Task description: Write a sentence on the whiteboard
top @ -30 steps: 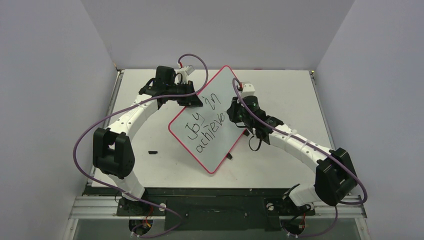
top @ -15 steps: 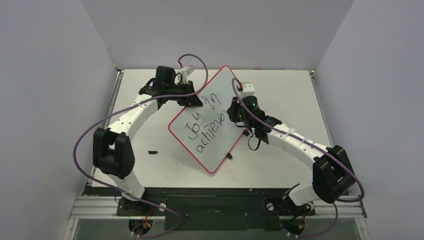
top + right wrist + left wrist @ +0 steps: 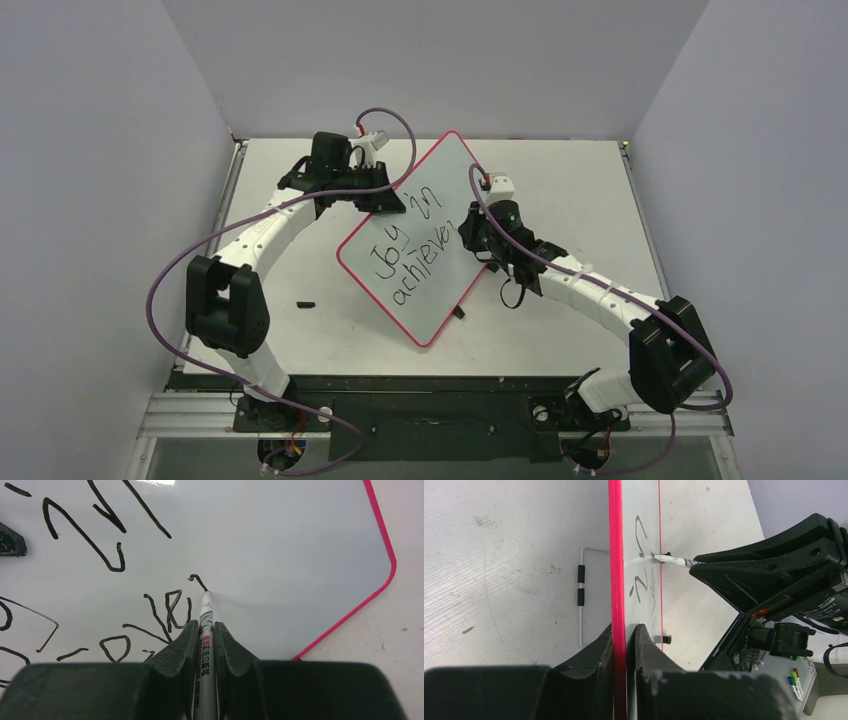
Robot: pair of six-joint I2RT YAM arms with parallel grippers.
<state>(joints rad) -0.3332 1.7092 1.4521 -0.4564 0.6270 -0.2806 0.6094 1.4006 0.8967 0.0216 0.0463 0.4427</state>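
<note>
From above: my left gripper (image 3: 384,203) is clamped on the upper left edge of the board (image 3: 430,285), which sits turned like a diamond in the middle of the table (image 3: 570,180). My right gripper (image 3: 468,232) reaches over the board's right side, just past the end of the sentence (image 3: 408,250). The black writing reads "Joy in" over "achieve". The board is pale and glossy, with a thin red rim and rounded corners. The table is matt white, and a small black bit (image 3: 306,302) lies on it to the board's left, well apart. Plain grey walls (image 3: 420,60) close in three sides.

Left wrist: my two black fingers pinch the red rim edge-on, one on each face. A bent white wire (image 3: 0,0)

Left wrist, corrected view: a bent white wire (image 3: 581,605) with two black sleeves stands against the board's back. On the front face, the white-tipped marker (image 3: 669,559) touches the surface, held by my other gripper. The tabletop here is scuffed and speckled.

Right wrist: my fingers are closed narrow on the marker's slim grey barrel, which carries red and black print. Its tip rests on the board at the end of a short fresh hooked stroke, right of the last "e". The surface shines and mirrors the tip faintly. The rim curves round a corner at right, with bare table beyond.
</note>
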